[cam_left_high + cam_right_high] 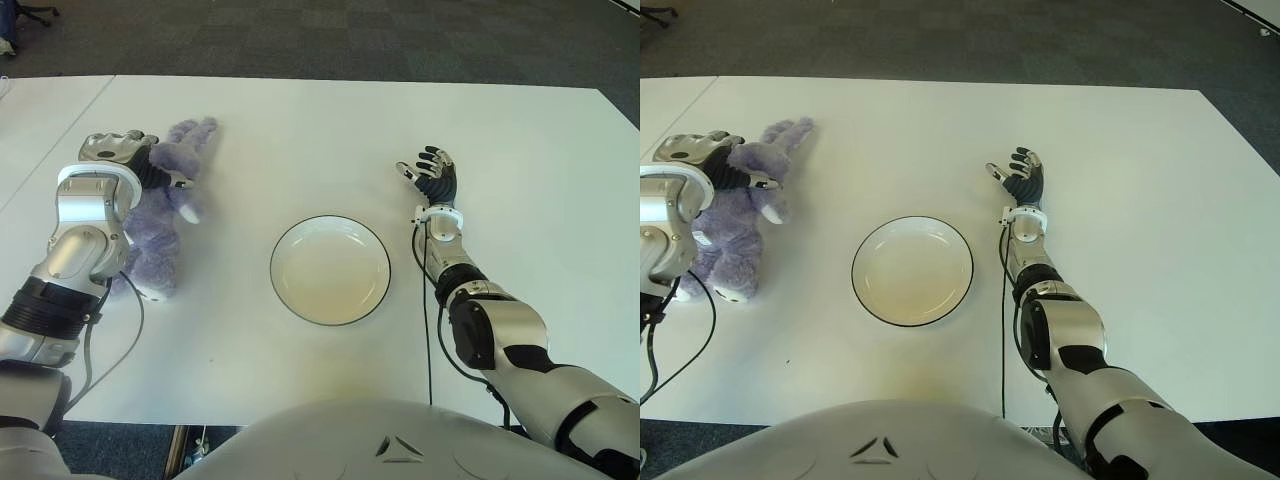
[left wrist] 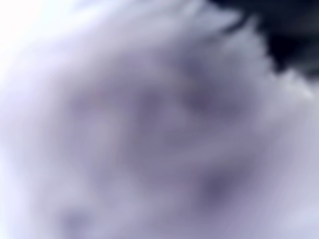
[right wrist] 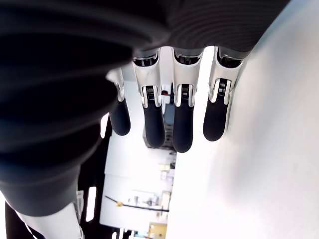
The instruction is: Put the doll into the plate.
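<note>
A purple plush doll (image 1: 165,215) lies on the white table (image 1: 300,130) at the left, its ears pointing away from me. My left hand (image 1: 140,160) sits on the doll's upper body with its fingers curled around it. Purple fur (image 2: 159,139) fills the left wrist view. A white plate (image 1: 330,272) with a dark rim stands empty in the middle, to the right of the doll. My right hand (image 1: 432,175) shows to the right of the plate, its fingers (image 3: 183,124) stretched out and holding nothing.
Black cables run along both forearms (image 1: 428,300). The table's far edge (image 1: 350,82) borders dark carpet. A second white tabletop (image 1: 40,120) adjoins at the far left.
</note>
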Robot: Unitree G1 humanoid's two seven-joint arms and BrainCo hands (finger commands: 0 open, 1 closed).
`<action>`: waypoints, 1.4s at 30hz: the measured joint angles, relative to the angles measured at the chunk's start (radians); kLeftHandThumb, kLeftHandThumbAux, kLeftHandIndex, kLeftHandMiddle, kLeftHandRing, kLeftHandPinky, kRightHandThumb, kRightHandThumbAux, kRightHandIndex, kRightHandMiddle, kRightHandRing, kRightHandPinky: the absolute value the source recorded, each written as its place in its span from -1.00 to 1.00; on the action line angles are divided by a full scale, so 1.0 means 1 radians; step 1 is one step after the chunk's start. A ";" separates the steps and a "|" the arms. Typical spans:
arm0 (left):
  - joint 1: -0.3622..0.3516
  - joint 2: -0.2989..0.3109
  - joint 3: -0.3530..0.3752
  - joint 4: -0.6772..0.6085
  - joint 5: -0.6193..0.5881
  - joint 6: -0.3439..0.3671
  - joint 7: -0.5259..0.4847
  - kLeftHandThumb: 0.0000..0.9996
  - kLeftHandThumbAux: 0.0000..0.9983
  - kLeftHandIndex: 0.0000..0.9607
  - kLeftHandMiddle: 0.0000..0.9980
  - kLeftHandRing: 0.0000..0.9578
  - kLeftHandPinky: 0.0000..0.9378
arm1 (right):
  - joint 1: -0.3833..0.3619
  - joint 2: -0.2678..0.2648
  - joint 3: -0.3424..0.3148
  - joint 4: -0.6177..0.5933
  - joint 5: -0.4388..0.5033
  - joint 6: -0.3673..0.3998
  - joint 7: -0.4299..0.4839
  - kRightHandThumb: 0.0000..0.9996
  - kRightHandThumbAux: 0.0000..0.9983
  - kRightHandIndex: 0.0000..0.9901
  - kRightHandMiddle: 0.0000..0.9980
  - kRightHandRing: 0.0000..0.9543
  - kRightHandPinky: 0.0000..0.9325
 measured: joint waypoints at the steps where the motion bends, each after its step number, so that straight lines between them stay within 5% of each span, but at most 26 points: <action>1: 0.004 0.000 0.002 -0.002 0.000 0.000 0.000 -1.00 -0.37 -1.00 -1.00 -0.01 -1.00 | 0.000 0.000 0.000 0.000 0.000 0.000 0.000 -0.84 0.57 -0.58 -0.48 -0.44 -0.43; 10: 0.036 0.001 0.013 -0.016 0.000 0.000 0.000 -1.00 -0.35 -1.00 -1.00 0.22 -1.00 | 0.001 -0.002 -0.004 0.000 0.000 0.000 0.004 -0.80 0.60 -0.58 -0.48 -0.44 -0.41; 42: 0.102 0.035 0.098 -0.097 -0.044 -0.066 -0.023 -1.00 -0.33 -1.00 -0.99 0.19 -1.00 | 0.003 -0.007 -0.024 0.001 0.001 -0.010 0.019 -0.75 0.59 -0.57 -0.48 -0.43 -0.39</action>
